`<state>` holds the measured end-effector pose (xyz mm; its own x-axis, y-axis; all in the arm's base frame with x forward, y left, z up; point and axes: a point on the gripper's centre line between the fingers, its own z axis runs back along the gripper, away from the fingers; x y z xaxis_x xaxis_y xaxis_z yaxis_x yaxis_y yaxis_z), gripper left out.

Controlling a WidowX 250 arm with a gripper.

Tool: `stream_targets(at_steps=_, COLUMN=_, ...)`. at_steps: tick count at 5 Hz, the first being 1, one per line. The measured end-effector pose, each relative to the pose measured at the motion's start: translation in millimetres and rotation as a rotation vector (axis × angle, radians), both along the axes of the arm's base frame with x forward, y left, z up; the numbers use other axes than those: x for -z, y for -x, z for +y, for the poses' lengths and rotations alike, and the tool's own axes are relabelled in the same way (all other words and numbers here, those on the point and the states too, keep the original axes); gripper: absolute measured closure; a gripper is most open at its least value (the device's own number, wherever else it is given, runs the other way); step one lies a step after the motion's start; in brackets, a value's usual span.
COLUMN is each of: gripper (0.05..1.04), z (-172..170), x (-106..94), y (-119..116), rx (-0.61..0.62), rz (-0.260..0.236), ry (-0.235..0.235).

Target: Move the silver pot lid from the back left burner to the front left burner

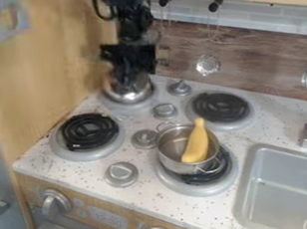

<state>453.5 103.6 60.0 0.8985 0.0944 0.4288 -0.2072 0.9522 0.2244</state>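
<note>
Now pincer (128,79) at metal pot (130,95), near wooden panel (48,60).

At 11 o'clock, the round pot (133,94) looks like smooth, glossy metal. At 5, the pan (170,148) is satiny metal, the yellow food (197,146) smooth plastic. The worktop (64,169) looks speckled and smooth; the wall panel (259,65) at 2, matt, grained wood.

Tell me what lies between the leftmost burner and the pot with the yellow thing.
A round silver knob lies between the burner and pot in the camera view.
</note>
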Motion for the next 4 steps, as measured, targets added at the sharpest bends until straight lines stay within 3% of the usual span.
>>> stream_targets(at_steps=1, gripper=0.84, z=-0.7, x=6.0, y=15.6, rx=-0.059, rz=0.039, ry=0.081)
stream_targets(at_steps=2, gripper=0.84, z=2.6, x=17.4, y=35.7, rx=-0.132, rz=0.127, ry=0.168)
stream_targets(at_steps=4, gripper=0.842, z=29.9, x=56.3, y=88.7, rx=-0.258, rz=0.247, ry=0.257)
